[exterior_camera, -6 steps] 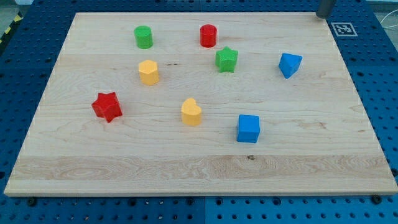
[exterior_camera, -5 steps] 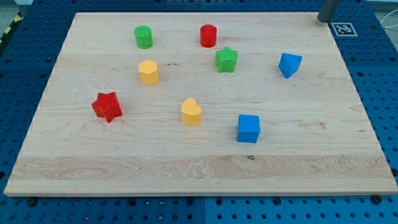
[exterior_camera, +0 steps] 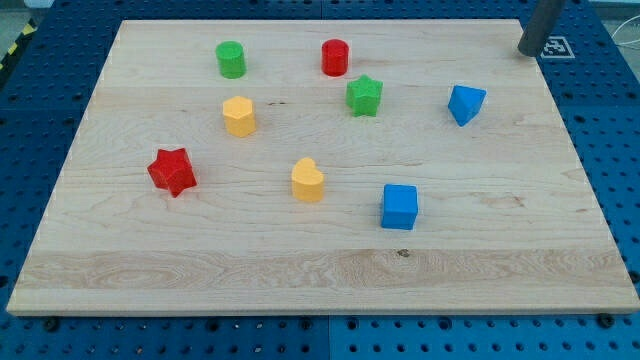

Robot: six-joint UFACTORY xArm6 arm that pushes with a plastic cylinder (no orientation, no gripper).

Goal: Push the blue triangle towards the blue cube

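The blue triangle (exterior_camera: 465,104) lies on the wooden board (exterior_camera: 500,230) at the view's right, upper half. The blue cube (exterior_camera: 400,207) sits below and to the left of it, with bare board between them. My tip (exterior_camera: 529,52) is at the view's top right corner, near the board's top edge, above and to the right of the blue triangle and apart from it.
Other blocks on the board: a green cylinder (exterior_camera: 231,59), a red cylinder (exterior_camera: 335,57), a green star (exterior_camera: 364,96), a yellow hexagon (exterior_camera: 239,116), a red star (exterior_camera: 172,171), a yellow heart (exterior_camera: 308,181). A marker tag (exterior_camera: 556,46) lies beside my tip.
My rod has come further into view at the top right, its tip moving down and slightly right. No block has moved.
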